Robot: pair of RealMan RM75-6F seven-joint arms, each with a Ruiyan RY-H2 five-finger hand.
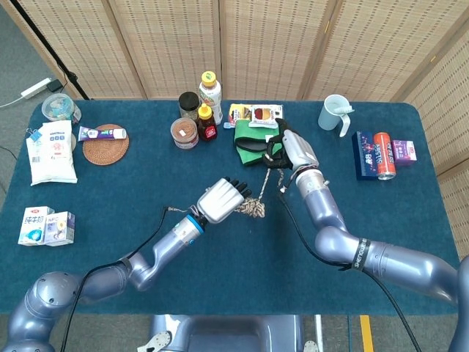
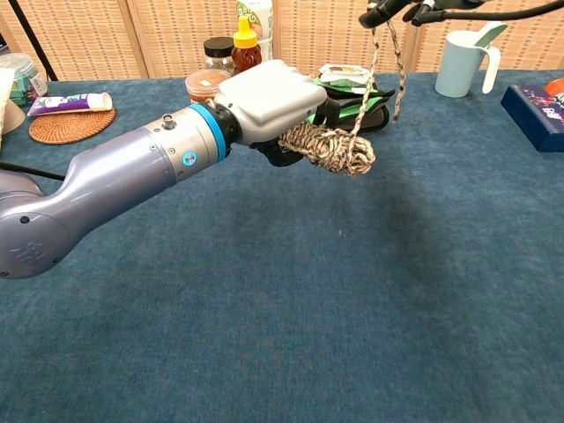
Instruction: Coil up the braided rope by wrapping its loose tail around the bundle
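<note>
A beige-and-brown braided rope bundle (image 2: 330, 148) hangs above the blue table, gripped at its near end by my left hand (image 2: 269, 101). In the head view the bundle (image 1: 254, 207) sticks out to the right of my left hand (image 1: 219, 200). The loose tail (image 2: 384, 62) runs up from the bundle to my right hand (image 1: 290, 149), which pinches it high above the table; in the chest view only the dark fingertips (image 2: 388, 11) of that hand show at the top edge. The tail (image 1: 267, 180) is taut between both hands.
Behind the hands lie a green-and-black pouch (image 1: 253, 143) and a snack pack (image 1: 256, 114). Jars and bottles (image 1: 199, 110) stand at the back centre, a mug (image 1: 334, 114) and boxes (image 1: 381, 154) at the right, a coaster (image 1: 105, 144) and packets (image 1: 51, 150) at the left.
</note>
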